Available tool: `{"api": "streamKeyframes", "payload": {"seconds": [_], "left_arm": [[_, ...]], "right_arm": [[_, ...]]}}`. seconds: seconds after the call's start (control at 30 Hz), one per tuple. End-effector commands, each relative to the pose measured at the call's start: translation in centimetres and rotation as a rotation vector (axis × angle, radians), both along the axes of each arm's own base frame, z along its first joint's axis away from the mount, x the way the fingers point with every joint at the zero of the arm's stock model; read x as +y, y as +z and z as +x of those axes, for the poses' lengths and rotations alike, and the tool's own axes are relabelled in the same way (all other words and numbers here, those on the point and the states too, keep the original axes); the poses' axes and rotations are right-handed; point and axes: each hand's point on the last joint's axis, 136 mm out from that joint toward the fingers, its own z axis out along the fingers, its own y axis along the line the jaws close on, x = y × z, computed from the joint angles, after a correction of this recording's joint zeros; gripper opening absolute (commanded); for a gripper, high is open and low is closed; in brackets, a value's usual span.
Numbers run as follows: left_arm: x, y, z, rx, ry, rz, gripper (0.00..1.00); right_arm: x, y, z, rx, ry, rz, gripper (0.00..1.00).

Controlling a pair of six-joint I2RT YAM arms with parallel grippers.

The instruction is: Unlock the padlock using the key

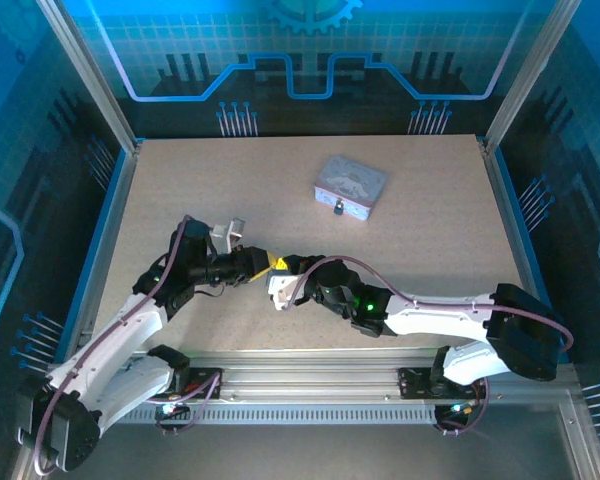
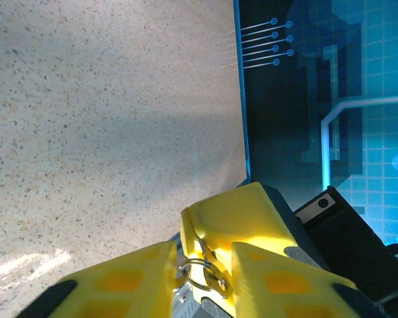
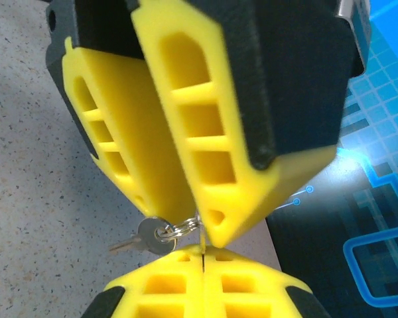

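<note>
Left gripper (image 3: 198,222) meets the right gripper (image 3: 203,262) tip to tip over the speckled table (image 1: 430,250), the yellow fingers of the two pointing at each other. Beyond the two sets of tips and off to their right sits a pale rectangular tin (image 1: 350,185) with its lid down, so what lies inside cannot be told. A tiny dark thing against the tin's near wall looks like the padlock (image 1: 338,209), well apart from both grippers. The left gripper's jaws are drawn nearly together, closing around a small wire key ring (image 3: 179,229) at their very ends. From that ring the key (image 3: 148,235) hangs free just beside the tips, clear of the table. The right gripper's jaws are pressed flat together on the ring, nipping it. The tin's lid carries a printed picture, too small to read.
</note>
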Motion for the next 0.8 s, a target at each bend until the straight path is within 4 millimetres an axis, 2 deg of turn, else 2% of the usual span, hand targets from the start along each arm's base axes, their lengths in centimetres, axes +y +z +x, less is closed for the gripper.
{"api": "streamKeyframes", "payload": {"seconds": [0.0, 0.1, 0.27, 0.5, 0.63, 0.73, 0.77], "left_arm": [[0.14, 0.3, -0.19, 0.057, 0.026, -0.026, 0.22], [0.05, 0.55, -0.28, 0.06, 0.025, -0.044, 0.19], [-0.24, 0.72, -0.33, 0.073, 0.02, -0.08, 0.19], [-0.37, 0.84, -0.43, 0.077, 0.013, -0.095, 0.02], [-0.44, 0.83, -0.52, 0.078, 0.007, -0.101, 0.0], [-0.45, 0.77, -0.56, 0.067, 0.003, -0.101, 0.0], [-0.43, 0.77, -0.54, 0.057, 0.0, -0.097, 0.0]], "right_arm": [[0.74, 2.24, 0.44, -0.013, 0.005, 0.079, 0.0], [0.82, 2.04, 0.46, -0.011, 0.005, 0.074, 0.0], [0.93, 1.9, 0.55, -0.01, 0.006, 0.071, 0.0], [1.13, 1.49, 0.58, -0.004, 0.007, 0.065, 0.0], [1.16, 1.39, 0.71, -0.005, 0.004, 0.063, 0.0], [1.11, 1.48, 0.78, 0.001, 0.0, 0.071, 0.05], [1.0, 1.51, 0.84, 0.005, -0.004, 0.076, 0.13]]}}
